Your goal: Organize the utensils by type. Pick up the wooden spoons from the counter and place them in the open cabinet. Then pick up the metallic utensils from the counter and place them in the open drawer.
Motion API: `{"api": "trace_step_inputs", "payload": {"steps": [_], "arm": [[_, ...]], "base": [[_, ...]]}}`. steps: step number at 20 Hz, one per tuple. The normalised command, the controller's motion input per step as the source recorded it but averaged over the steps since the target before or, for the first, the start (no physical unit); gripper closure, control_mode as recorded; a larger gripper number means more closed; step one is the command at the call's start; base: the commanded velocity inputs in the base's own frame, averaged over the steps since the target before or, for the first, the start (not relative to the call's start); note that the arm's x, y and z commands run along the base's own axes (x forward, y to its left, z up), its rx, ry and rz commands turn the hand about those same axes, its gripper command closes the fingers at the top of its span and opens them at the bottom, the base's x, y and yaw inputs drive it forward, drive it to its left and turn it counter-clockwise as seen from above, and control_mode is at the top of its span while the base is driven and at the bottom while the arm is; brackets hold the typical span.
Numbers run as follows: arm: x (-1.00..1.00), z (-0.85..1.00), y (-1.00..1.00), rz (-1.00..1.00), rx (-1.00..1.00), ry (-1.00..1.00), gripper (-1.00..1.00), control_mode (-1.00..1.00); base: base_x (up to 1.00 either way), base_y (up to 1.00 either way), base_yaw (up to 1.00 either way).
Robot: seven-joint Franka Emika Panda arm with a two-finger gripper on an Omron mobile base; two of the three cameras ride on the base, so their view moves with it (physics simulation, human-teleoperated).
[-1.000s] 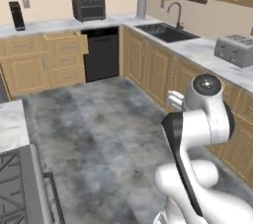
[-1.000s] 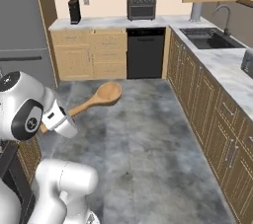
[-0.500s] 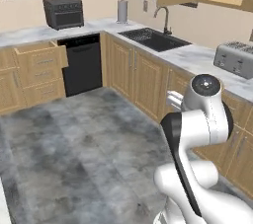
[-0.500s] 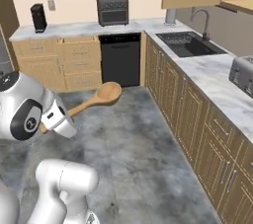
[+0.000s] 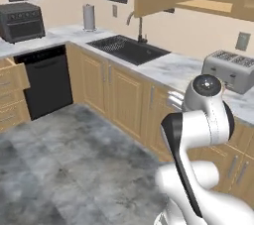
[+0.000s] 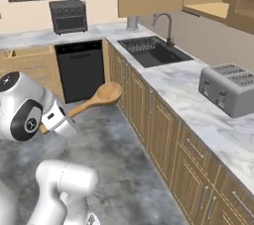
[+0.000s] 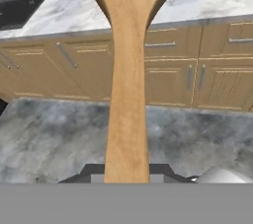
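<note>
Claw (image 6: 55,120) is clamped on the handle end of the big wooden spoon (image 6: 94,101), which looks light and stiff, though gripping nearer the bowl would probably wobble less.

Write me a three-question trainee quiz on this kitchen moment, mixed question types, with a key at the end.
1. True or false: the end effector carries a wooden spoon above the floor.
2. Multiple choice: what sits on the counter to the right of the sink in the right base view? A) a kettle B) a toaster C) a bowl
3. Fill in: in the hand view, the spoon's handle points towards a run of light-wood ____ with silver bar handles.

Key: 1 true; 2 B; 3 cabinet fronts
</note>
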Motion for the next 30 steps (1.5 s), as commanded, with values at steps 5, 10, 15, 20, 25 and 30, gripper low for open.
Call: {"api": "trace_step_inputs", "payload": {"steps": [5, 10, 15, 20, 25, 30], "arm": [[0.0, 0.0, 0.0, 0.0, 0.0, 0.0, 1.0, 1.0], [0.0, 0.0, 0.0, 0.0, 0.0, 0.0, 1.0, 1.0], [0.0, 0.0, 0.0, 0.0, 0.0, 0.0, 1.0, 1.0], [0.0, 0.0, 0.0, 0.0, 0.0, 0.0, 1.0, 1.0], [0.0, 0.0, 0.0, 0.0, 0.0, 0.0, 1.0, 1.0], [0.0, 0.0, 0.0, 0.0, 0.0, 0.0, 1.0, 1.0]], "base": [[0.99, 0.0, -0.38], [0.85, 0.0, -0.4], [0.7, 0.02, -0.39], [0.41, 0.09, -0.31], [0.31, 0.33, -0.32], [0.53, 0.55, -0.23]]}}
